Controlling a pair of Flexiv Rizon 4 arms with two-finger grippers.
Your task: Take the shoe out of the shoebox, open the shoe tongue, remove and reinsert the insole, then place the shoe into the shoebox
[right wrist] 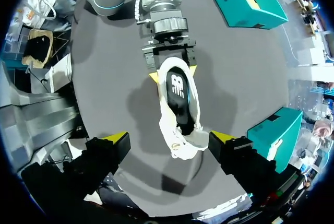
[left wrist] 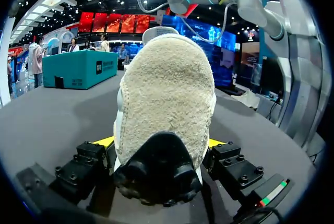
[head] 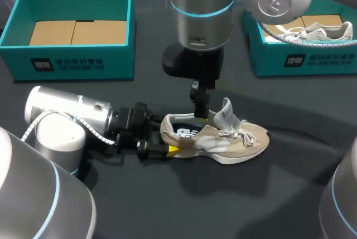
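Note:
A beige sneaker (head: 223, 137) lies on its sole on the dark table, toe to the right. Its tongue (head: 226, 111) is pulled up, and the dark insole (head: 187, 131) shows in the opening. My left gripper (head: 164, 136) comes in low from the left and is shut on the heel. In the left wrist view the heel (left wrist: 164, 93) fills the space between the yellow tips of this gripper (left wrist: 159, 143). My right gripper (head: 201, 111) hangs well above the shoe's opening. It is open (right wrist: 169, 138) and holds nothing, with the insole (right wrist: 177, 85) below it.
A teal shoebox (head: 72, 63) with cardboard inside stands at the back left. Another teal shoebox (head: 301, 55) at the back right holds a second sneaker (head: 312, 32). Bare table lies in front of the shoe.

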